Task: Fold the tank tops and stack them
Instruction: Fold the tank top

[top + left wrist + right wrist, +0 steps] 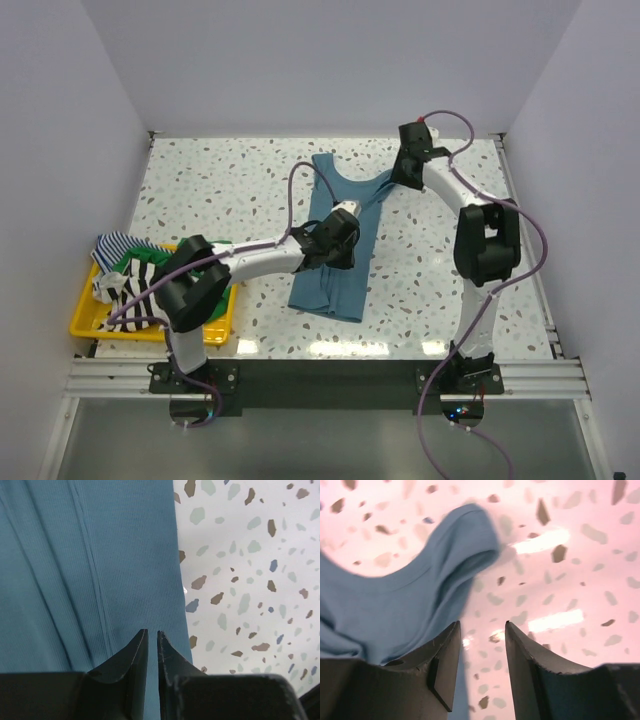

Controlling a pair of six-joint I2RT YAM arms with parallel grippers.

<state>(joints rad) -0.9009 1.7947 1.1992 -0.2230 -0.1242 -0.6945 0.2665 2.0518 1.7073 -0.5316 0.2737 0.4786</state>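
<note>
The teal-blue tank top [335,275] lies flat in the middle of the table, neck and straps toward the far side. My left gripper [349,213] hovers over its upper middle. In the left wrist view the left gripper [153,631] is shut, with only a thin slit between the tips, just above the cloth [75,555] near its right edge. My right gripper [398,177] is at the top's far right strap. In the right wrist view it [482,625] is open, with the strap [465,535] beside its left finger and bare table between the jaws.
A yellow tray [85,325] at the near left holds a black-and-white striped top [140,278], a green one [133,261] and a thin blue-striped one [112,244]. White walls enclose the speckled table [220,190] on three sides.
</note>
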